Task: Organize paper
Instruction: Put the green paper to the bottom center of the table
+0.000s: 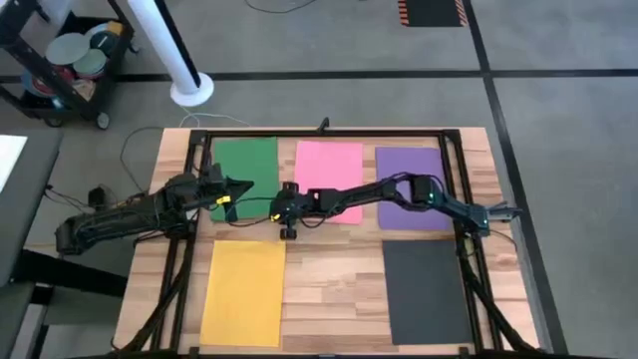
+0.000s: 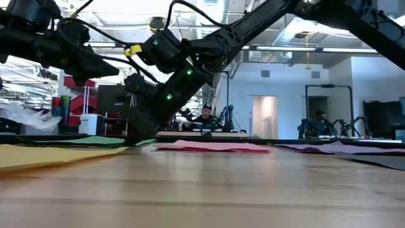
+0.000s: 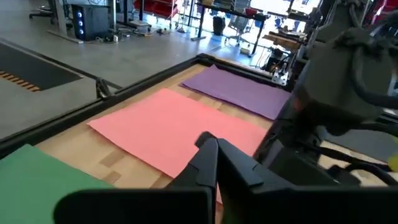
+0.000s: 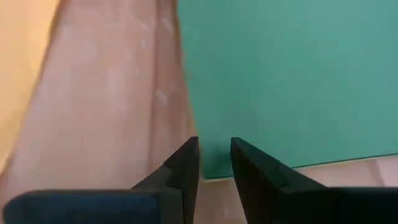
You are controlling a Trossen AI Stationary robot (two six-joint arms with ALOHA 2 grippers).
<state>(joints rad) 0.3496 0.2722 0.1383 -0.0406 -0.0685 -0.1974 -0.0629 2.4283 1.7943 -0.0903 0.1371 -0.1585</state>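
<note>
Your right gripper (image 1: 286, 217) reaches across the middle of the table, past the pink sheet, and sits low at the near right corner of the green sheet (image 1: 245, 166); its fingers stand a narrow gap apart with nothing between them, the corner of the green sheet lying just ahead of the tips. Your left gripper (image 1: 231, 189) hovers over that same right edge of the green sheet, its fingers (image 3: 208, 163) drawn close together and holding nothing that can be seen. From above, five sheets lie flat and apart on the wooden table (image 1: 334, 289): green, the pink sheet (image 1: 330, 165) and the purple sheet (image 1: 410, 178) in a far row, the yellow sheet (image 1: 244, 291) near left and the black sheet (image 1: 426, 290) near right. Judging from this spread, the organizing has hardly begun: no sheet is stacked on another or lifted, and all five seem left to gather. Only the high view gives you the full layout. The right wrist view alone shows the open fingers poised at the green sheet's edge, with bare wood and a strip of yellow beside it. The left wrist view shows pink and purple beyond the fingers and the right arm close by. The low view shows the sheets as thin coloured edges, some corners slightly raised off the wood, and seated people in the room behind.
</note>
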